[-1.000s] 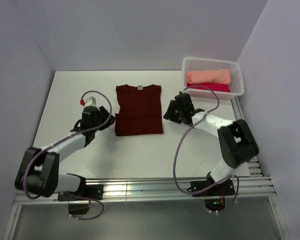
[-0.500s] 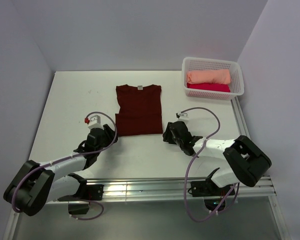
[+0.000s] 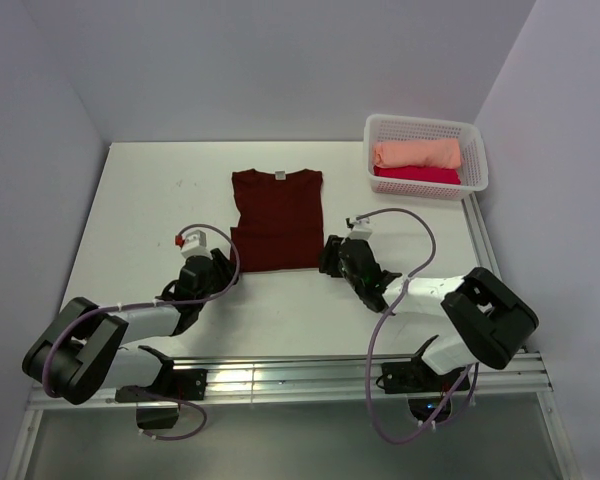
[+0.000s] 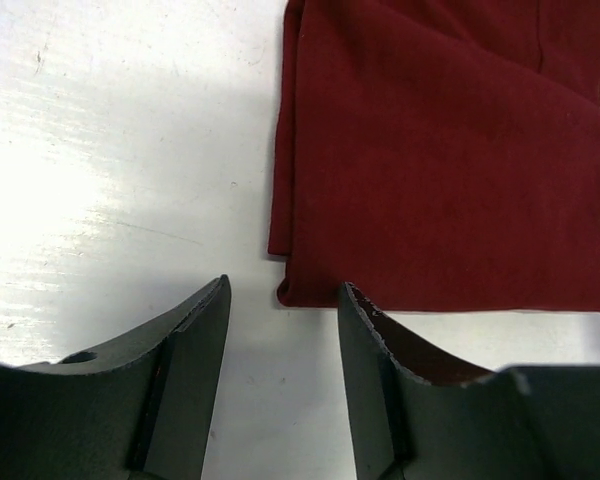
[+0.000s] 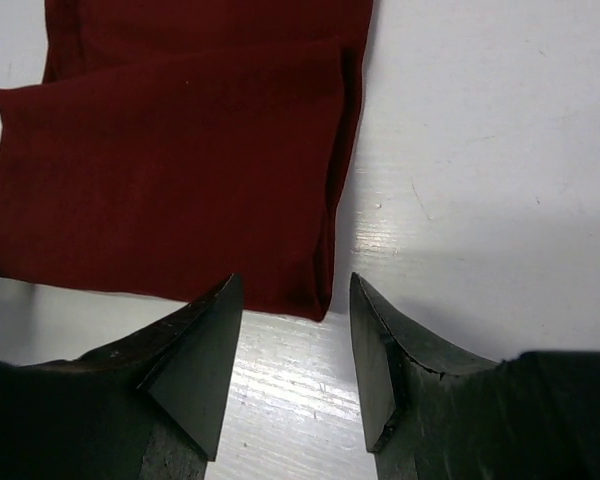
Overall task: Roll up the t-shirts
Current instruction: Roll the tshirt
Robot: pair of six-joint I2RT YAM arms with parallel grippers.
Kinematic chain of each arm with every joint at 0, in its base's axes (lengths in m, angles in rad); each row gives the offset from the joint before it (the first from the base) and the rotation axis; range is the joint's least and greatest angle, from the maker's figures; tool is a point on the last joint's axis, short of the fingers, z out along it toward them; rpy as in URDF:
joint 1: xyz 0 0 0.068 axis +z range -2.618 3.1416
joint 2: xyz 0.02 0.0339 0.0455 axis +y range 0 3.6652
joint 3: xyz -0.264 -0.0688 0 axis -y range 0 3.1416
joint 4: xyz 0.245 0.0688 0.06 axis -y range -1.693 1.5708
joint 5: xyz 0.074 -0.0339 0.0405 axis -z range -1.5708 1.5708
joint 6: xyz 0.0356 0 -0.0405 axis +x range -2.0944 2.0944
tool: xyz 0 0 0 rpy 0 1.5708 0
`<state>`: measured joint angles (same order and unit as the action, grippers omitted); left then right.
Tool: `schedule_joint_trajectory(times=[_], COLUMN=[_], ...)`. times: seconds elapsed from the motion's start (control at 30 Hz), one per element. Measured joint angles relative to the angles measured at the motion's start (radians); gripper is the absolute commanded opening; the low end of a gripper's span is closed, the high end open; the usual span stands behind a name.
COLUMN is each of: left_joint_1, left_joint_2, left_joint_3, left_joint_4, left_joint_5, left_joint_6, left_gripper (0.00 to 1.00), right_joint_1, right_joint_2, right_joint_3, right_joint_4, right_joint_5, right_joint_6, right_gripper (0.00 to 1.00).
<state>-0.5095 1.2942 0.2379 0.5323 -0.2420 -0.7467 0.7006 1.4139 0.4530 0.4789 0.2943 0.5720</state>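
- Shirt, dark maroon (image 3: 277,220), lies flat mid-surface, sides folded in to a narrow rectangle. Collar at far end, hem at near end.
- Small grey neck label (image 3: 278,175) shows at collar, facing up.
- Surface (image 3: 150,200) is white w/ faint scuffs.
- Left end effector (image 3: 218,272) is low over the surface at near-left corner of the maroon shirt. Fingers spread, nothing between them.
- Left wrist view: left end effector (image 4: 283,288) has both dark fingers framing that corner of the maroon shirt (image 4: 450,180). Corner sits just beyond the gap. Doubled cloth edge runs along shirt's left side. Can't tell if the finger nearer the hem touches cloth.
- Right end effector (image 3: 332,258) is low at near-right corner of the same shirt. Fingers spread, holding nothing.
- Right wrist view: right end effector (image 5: 295,285) straddles the corner of the maroon shirt (image 5: 180,150). Hem edge is just past the tips. Folded-over layer visible across the cloth, w/ a thick stacked edge on its right side. Contact not clear.
- Both arms reach in from near edge, angled toward each other, one per hem corner.
- White mesh basket (image 3: 477,160) sits at far-right corner of the surface, well apart from the maroon shirt.
- Inside the basket: peach shirt (image 3: 415,153), rolled, on far side; crimson shirt (image 3: 420,174) on near side, touching it.
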Motion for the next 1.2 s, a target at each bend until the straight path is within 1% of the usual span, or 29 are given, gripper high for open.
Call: schedule_joint_trajectory(times=[0.1, 0.23, 0.4, 0.67, 0.77, 0.87, 0.9, 0.97, 1.07, 1.1, 1.13, 1.2], left_joint_1=[0.000, -0.001, -0.002, -0.007, -0.012, -0.018, -0.019, -0.024, -0.029, -0.030, -0.031, -0.032], left_joint_2=[0.000, 0.000, 0.000, 0.013, 0.017, 0.031, 0.034, 0.044, 0.053, 0.055, 0.059, 0.063], left_joint_3=[0.000, 0.000, 0.000, 0.004, 0.005, 0.011, 0.012, 0.016, 0.024, 0.026, 0.030, 0.034], left_joint_4=[0.011, 0.024, 0.053, 0.062, 0.063, 0.064, 0.064, 0.066, 0.066, 0.066, 0.068, 0.068], left_joint_5=[0.000, 0.001, 0.006, 0.008, 0.007, 0.007, 0.008, 0.008, 0.007, 0.007, 0.007, 0.007], left_joint_6=[0.002, 0.003, 0.021, 0.030, 0.031, 0.035, 0.038, 0.047, 0.053, 0.054, 0.055, 0.055], left_gripper=[0.52, 0.52, 0.54, 0.54, 0.53, 0.53, 0.52, 0.52, 0.52, 0.52, 0.52, 0.52], right_joint_1=[0.000, 0.001, 0.002, -0.006, -0.018, -0.029, -0.032, -0.035, -0.038, -0.039, -0.039, -0.043], right_joint_2=[0.031, 0.042, 0.044, 0.101, 0.106, 0.113, 0.119, 0.129, 0.130, 0.130, 0.130, 0.130], right_joint_3=[0.002, 0.002, 0.001, 0.007, 0.007, 0.007, 0.007, 0.007, 0.007, 0.007, 0.007, 0.007], right_joint_4=[0.020, 0.021, 0.040, 0.029, 0.034, 0.046, 0.051, 0.052, 0.057, 0.058, 0.060, 0.060], right_joint_5=[-0.009, -0.023, -0.042, -0.077, -0.096, -0.108, -0.114, -0.123, -0.132, -0.133, -0.137, -0.144], right_joint_6=[-0.009, -0.015, -0.020, -0.016, -0.012, -0.010, -0.009, -0.009, -0.006, -0.005, -0.006, -0.004], right_gripper=[0.53, 0.49, 0.48, 0.46, 0.43, 0.35, 0.31, 0.25, 0.13, 0.05, 0.01, 0.00])
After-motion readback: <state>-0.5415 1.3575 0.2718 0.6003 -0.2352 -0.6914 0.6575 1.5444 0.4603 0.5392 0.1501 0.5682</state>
